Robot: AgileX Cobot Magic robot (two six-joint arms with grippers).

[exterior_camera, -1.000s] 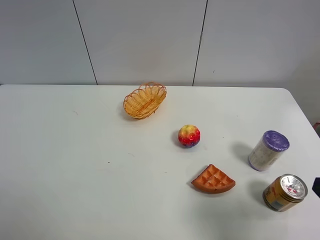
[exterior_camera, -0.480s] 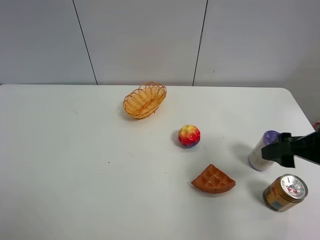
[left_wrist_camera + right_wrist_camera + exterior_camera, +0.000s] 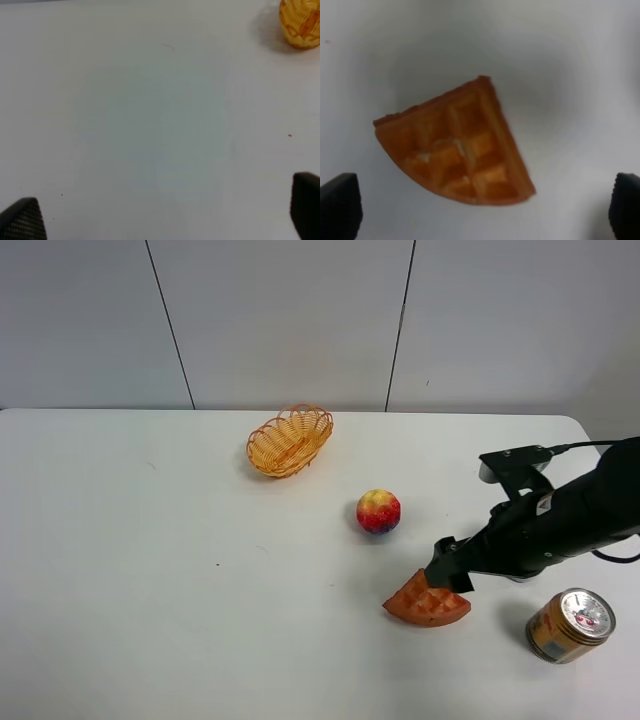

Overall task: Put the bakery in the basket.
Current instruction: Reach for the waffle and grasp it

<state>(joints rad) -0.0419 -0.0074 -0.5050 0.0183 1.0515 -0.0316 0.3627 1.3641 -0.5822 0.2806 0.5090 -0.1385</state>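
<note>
The bakery, an orange-brown wedge-shaped waffle [image 3: 427, 601], lies flat on the white table at the front right. In the right wrist view the waffle [image 3: 457, 145] lies between my two fingertips, which stand wide apart. My right gripper [image 3: 450, 573] [image 3: 480, 215] is open and hovers just above the waffle's far right edge, not touching it. The tan wicker basket [image 3: 290, 440] stands at the back centre, empty; it also shows in the left wrist view [image 3: 301, 22]. My left gripper [image 3: 162, 215] is open over bare table and is out of the exterior high view.
A red-yellow ball [image 3: 378, 511] sits between the basket and the waffle. A gold-lidded can [image 3: 570, 625] stands at the front right, just below my right arm [image 3: 570, 515]. The table's right edge [image 3: 610, 470] is close behind the arm.
My right arm has come in from the right edge, moving left past the cans to above the waffle. It now hides the purple-lidded can. The waffle, ball and basket have not moved.
</note>
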